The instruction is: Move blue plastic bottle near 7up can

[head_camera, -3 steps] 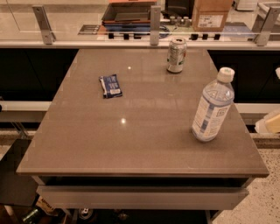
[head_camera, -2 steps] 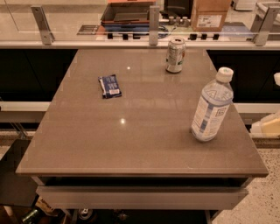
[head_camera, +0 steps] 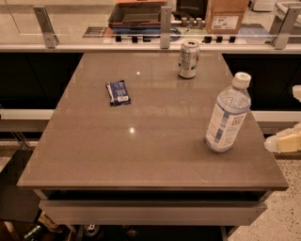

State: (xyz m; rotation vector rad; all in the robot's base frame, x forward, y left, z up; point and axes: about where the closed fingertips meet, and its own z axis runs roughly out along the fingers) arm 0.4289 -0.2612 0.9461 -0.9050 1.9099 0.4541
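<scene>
The blue plastic bottle (head_camera: 227, 114), clear bluish with a white cap and a white-and-blue label, stands upright near the right edge of the table. The 7up can (head_camera: 188, 59), silver and green, stands upright at the far edge of the table, well behind the bottle and slightly to its left. My gripper (head_camera: 292, 117) reaches in from the right edge of the view, just right of the bottle and apart from it. Its pale fingers (head_camera: 283, 141) are spread open and hold nothing.
A flat dark-blue snack packet (head_camera: 118, 92) lies left of centre on the brown table (head_camera: 141, 150). A glass barrier on metal posts (head_camera: 165, 21) runs along the far edge. Behind it are a tray and a cardboard box (head_camera: 226, 14). The floor drops off to the right.
My gripper has crept a little further left into view, toward the bottle. The bottle, can and packet have not moved.
</scene>
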